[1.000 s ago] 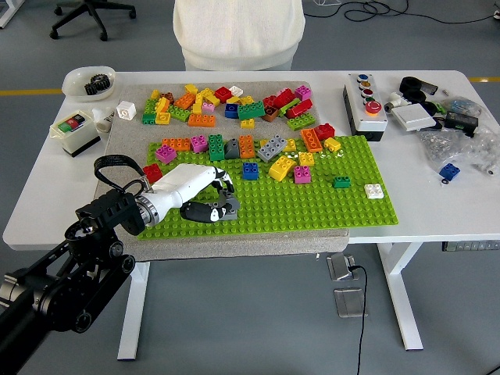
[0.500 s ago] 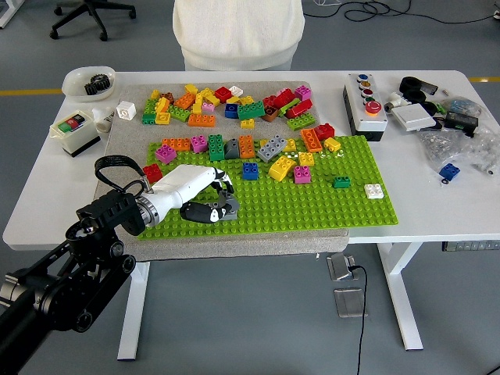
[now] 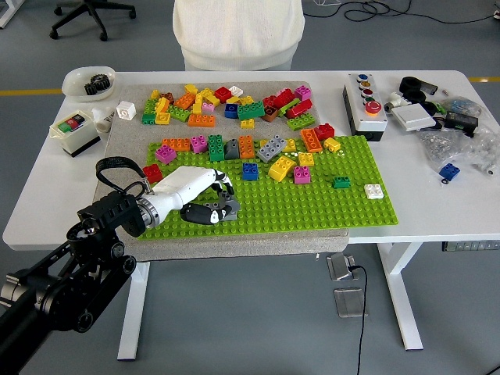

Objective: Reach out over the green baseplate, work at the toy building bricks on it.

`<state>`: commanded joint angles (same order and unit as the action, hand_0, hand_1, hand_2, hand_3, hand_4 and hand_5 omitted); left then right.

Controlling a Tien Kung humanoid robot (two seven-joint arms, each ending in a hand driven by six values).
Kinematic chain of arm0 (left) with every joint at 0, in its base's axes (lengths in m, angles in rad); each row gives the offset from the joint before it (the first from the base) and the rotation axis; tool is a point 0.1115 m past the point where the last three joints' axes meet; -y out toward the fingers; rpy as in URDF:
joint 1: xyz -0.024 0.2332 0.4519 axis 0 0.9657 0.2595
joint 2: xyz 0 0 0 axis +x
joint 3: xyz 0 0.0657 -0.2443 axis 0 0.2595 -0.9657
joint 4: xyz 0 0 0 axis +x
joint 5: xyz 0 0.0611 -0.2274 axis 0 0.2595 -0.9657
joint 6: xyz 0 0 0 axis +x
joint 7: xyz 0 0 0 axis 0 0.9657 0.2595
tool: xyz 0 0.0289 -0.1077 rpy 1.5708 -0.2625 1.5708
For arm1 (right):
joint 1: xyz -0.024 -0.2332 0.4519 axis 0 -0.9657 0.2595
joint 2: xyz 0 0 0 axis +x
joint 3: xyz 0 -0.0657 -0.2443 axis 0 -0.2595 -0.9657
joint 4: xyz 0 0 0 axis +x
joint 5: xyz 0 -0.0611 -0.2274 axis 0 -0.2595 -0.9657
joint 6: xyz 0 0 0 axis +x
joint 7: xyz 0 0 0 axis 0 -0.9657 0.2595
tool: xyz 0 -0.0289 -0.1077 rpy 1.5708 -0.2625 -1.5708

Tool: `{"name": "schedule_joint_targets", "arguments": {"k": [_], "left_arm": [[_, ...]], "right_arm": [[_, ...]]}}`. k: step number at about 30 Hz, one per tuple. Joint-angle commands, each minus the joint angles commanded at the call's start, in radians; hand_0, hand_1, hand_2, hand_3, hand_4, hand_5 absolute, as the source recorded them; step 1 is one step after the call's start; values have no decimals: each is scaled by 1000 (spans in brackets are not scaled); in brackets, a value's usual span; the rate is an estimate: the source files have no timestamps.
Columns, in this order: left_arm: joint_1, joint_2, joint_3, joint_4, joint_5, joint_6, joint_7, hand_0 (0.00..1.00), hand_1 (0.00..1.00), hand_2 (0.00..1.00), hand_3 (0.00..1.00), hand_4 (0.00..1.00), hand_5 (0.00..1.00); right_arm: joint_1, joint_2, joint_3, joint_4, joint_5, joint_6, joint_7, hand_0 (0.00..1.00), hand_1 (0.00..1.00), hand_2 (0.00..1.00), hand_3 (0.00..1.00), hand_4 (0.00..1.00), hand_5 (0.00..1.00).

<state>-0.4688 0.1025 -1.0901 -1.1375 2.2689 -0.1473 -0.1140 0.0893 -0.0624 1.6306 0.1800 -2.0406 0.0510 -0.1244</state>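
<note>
Fingers point(image 3: 221, 193) of the robot's left hand point(image 3: 195, 194) curl down around a grey brick point(image 3: 227, 209) at the near left corner of the green baseplate point(image 3: 312, 205), the thumb low on the near side and the other digits arched over the top, closed on the piece rather than spread. The black left arm point(image 3: 70, 266) reaches in from the lower left corner; the right arm is out of view. The baseplate lies on a grey mat point(image 3: 125, 144) on the white counter point(image 3: 437, 211), with most of its loose bricks gathered along its far edge, among them a blue brick point(image 3: 250, 170), a yellow brick point(image 3: 281, 168), a pink brick point(image 3: 301, 174) and, further right, a small green brick point(image 3: 341, 182) and a white brick point(image 3: 373, 191). A heap of loose bricks point(image 3: 226, 105) sits on the mat beyond the plate. A person in a white top point(image 3: 237, 31) stands at the far side, hands not visible. A button box point(image 3: 366, 105) rests on the counter to the right. Judging by the grip, the step in hand appears to be seizing or pressing the grey brick at the plate; whether it is seated on the studs or merely resting cannot be told. The next move would call for a firm hold and a straight lift or push, keeping the plate from shifting on the mat.
</note>
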Motion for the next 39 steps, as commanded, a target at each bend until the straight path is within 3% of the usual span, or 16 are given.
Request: {"name": "schedule_joint_targets", "arguments": {"k": [19, 39], "left_arm": [[19, 16, 0, -14, 0, -6, -7, 698, 645, 542, 549, 437, 230], [7, 12, 8, -5, 0, 15, -24, 697, 644, 542, 548, 434, 231]], "right_arm": [[-4, 1, 1, 0, -5, 1, 0, 733, 609, 622, 526, 730, 529], [-1, 4, -4, 0, 0, 2, 1, 734, 609, 622, 526, 730, 527]]}}
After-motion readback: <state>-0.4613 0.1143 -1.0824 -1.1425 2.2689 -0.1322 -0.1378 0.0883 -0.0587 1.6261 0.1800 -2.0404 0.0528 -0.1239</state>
